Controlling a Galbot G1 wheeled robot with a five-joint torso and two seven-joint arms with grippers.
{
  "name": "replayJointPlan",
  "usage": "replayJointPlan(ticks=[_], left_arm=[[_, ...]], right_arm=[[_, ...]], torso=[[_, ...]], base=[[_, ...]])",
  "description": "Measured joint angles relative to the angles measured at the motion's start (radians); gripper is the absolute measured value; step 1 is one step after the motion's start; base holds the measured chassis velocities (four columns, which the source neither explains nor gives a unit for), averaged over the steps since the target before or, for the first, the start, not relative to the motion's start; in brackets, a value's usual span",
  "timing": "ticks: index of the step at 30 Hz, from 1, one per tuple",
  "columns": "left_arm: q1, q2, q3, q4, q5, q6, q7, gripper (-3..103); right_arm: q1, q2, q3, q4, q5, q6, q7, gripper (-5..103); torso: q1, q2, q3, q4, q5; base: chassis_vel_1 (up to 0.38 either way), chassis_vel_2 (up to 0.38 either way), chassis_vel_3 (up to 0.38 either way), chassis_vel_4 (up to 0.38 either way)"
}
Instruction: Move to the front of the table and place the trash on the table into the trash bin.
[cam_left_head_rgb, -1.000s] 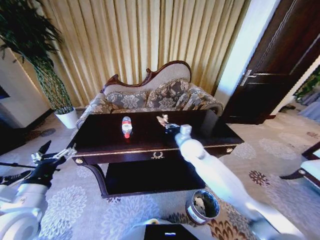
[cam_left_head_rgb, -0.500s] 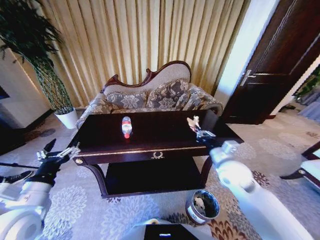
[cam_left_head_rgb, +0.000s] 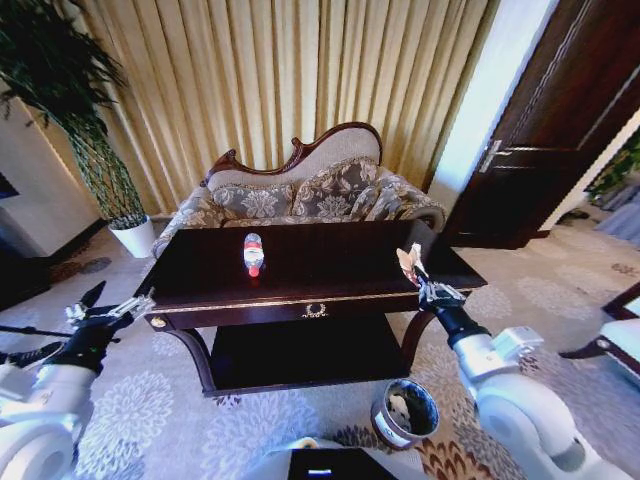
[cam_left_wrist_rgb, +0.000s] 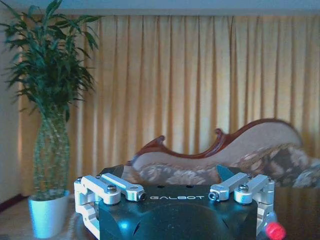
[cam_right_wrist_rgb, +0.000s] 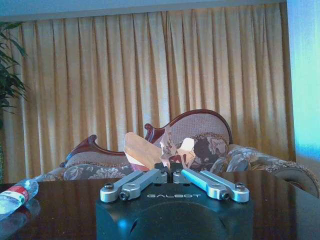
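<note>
With the right gripper (cam_left_head_rgb: 418, 275) clenched on a paper wad (cam_left_head_rgb: 407, 262), carry it fully over the bin (cam_left_head_rgb: 405, 412) before releasing; left gripper (cam_left_head_rgb: 108, 312) waits released.

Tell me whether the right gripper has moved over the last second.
Yes. The right gripper, shut on a paper wad, has swung from near the bottle toward the table's right front corner.

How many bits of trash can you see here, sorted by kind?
Bottles: 1, the bottle lying on the table.
Paper wads: 2, one pinched in the right gripper, one in the bin.
Total: 3.
</note>
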Motion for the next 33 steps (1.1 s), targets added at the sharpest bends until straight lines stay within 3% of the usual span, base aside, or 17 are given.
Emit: replayJointPlan(ticks=[23, 33], left_arm=[[0.026, -0.022, -0.005, 0.0, 0.035, -0.025, 0.018, 100], [0.026, -0.036, -0.011, 0.0, 0.032, -0.041, 0.029, 100]], right_arm=[[0.028, 0.036, -0.093, -0.055, -0.116, -0.018, 0.005, 1], [0.033, 0.062, -0.184, -0.414, -0.144, -0.03, -0.002, 1]], torso=[[-0.001, 0.0, 0.0, -0.0002, -0.0002], [0.001, 0.0, 0.0, -0.0001, 0.0001]], base=[[0.061, -0.065, -0.066, 0.064], [0.0, 0.0, 0.0, 0.0]])
